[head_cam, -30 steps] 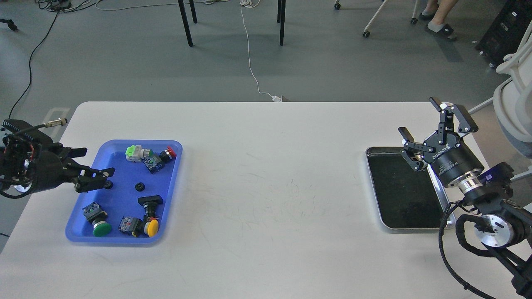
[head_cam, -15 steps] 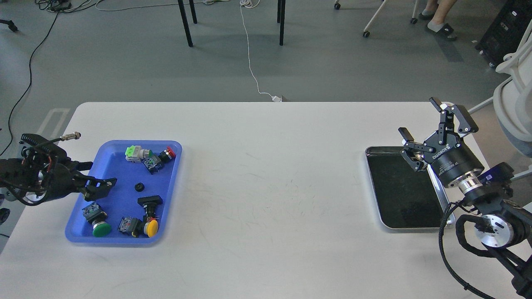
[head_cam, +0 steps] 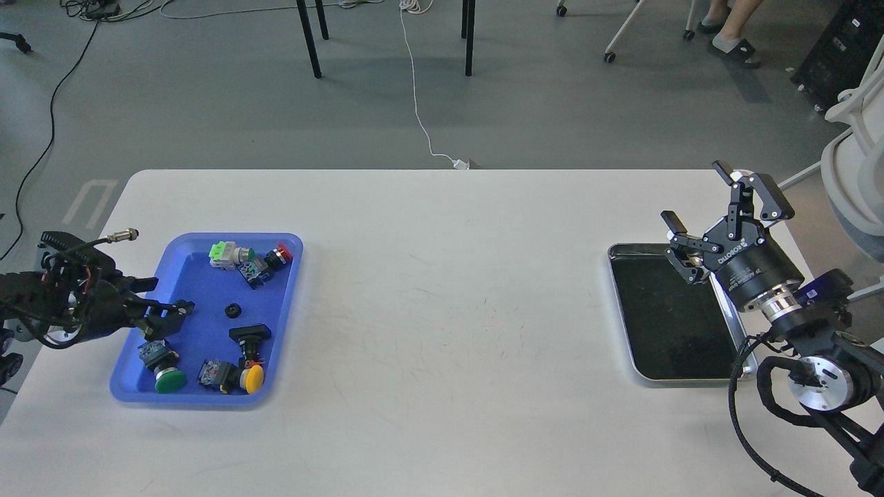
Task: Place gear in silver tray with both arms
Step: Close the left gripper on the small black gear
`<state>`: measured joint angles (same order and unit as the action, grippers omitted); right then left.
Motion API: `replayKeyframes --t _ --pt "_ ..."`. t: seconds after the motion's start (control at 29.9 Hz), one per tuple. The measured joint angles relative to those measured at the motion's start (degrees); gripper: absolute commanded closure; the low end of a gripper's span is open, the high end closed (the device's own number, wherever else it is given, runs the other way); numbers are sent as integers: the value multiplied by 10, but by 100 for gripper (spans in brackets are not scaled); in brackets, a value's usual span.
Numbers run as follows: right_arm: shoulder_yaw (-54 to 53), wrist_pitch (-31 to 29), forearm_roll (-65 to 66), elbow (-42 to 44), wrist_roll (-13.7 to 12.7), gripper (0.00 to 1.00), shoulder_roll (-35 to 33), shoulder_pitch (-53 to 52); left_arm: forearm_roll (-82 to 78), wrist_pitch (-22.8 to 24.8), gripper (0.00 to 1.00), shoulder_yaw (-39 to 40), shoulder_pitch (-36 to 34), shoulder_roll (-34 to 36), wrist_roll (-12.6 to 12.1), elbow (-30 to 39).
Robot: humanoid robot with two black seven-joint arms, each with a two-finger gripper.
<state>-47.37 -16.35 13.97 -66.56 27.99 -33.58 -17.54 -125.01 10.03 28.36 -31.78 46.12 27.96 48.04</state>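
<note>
A small black gear (head_cam: 231,310) lies in the middle of the blue plastic tray (head_cam: 200,276) at the left. My left gripper (head_cam: 166,295) reaches in low over that tray's left side, its two fingers apart; its near fingertip covers the spot just left of the gear. The silver tray (head_cam: 663,331) lies at the right of the table with nothing on its dark floor. My right gripper (head_cam: 694,195) hovers over the silver tray's far right corner, open and empty.
The blue tray also holds several push-button switches: a green one (head_cam: 168,379), a yellow one (head_cam: 253,376), a red one (head_cam: 280,254) and a light-green block (head_cam: 221,253). A white chair (head_cam: 856,159) stands beside the table's right edge.
My left gripper has dropped lower and stayed over the left side of the blue tray. A second small black gear seen by its fingertip a second ago is now hidden. The right arm has not moved.
</note>
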Motion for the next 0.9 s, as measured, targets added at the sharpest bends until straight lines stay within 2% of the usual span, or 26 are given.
replayKeyframes --t 0.5,0.7,0.9 --pt "0 1 0 -1 0 1 0 0 0 0 37 0 -1 0 1 0" --pt "0 1 0 -1 0 1 0 0 0 1 63 -3 1 2 0 1" --pt "0 1 0 -1 0 1 0 0 0 3 67 -8 2 2 0 1"
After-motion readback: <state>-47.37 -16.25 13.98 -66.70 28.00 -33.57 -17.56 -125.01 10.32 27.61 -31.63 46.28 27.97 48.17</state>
